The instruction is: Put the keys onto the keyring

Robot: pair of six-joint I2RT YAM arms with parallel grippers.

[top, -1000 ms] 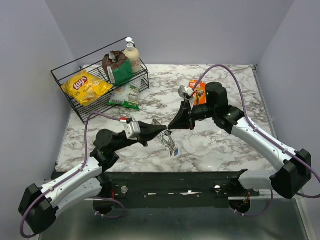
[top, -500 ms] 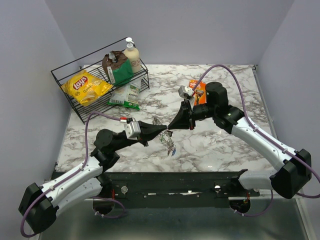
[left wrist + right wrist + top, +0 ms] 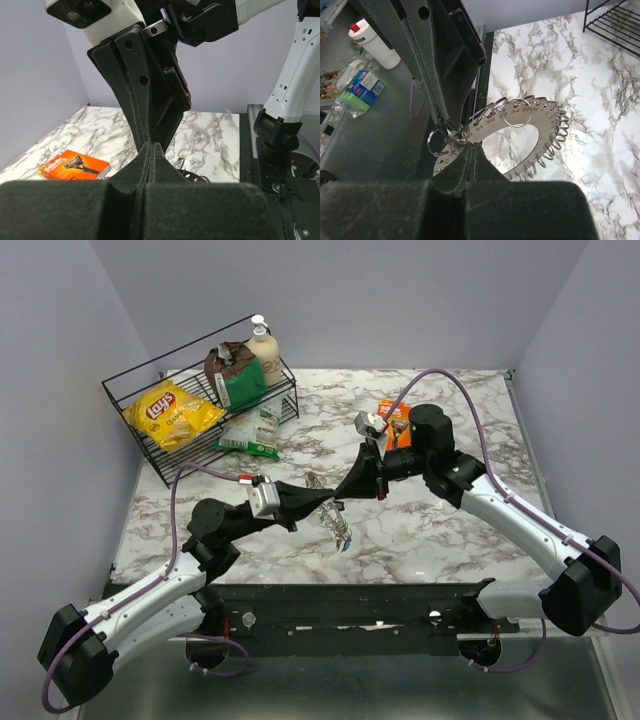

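Though right jaws pinch the keyring (image 3: 492, 125) at its edge, left jaws — pressed closed — hide their hold.

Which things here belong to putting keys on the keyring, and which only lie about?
Job: keyring, pinched between the shut left hand and right hand; the keys cannot be made out.
Lying about: Gillette razor box, Lay's chips bag, pump bottle, brown bag, wire basket, green-and-white packet beside it.

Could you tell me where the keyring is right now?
Top view: the keyring hangs mid-table, just below where the left hand and right hand meet.
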